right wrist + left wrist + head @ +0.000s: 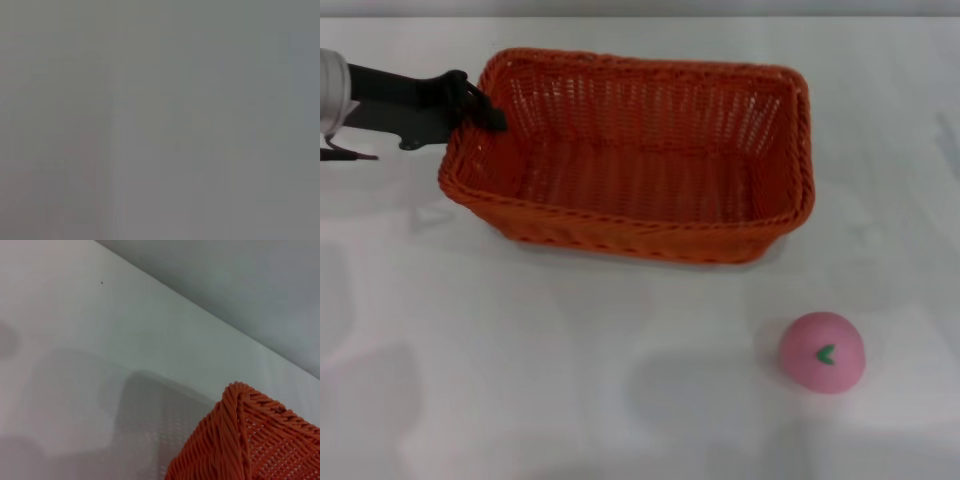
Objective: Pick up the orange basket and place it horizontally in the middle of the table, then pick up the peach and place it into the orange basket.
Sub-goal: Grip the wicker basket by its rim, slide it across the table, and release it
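Pinching just one side of the orange basket [630,160] with the left gripper [490,112], peach [822,351] well apart on the table [520,380], so could easily twist or slip.

Head looks down; left wrist close at orange basket [630,160] corner.

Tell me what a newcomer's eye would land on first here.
The big orange basket dominates the far middle of the white table, lying crosswise and empty. The left pincer sits at the middle of its left rim. The small pink peach lies alone on the table nearer the robot, to the right.
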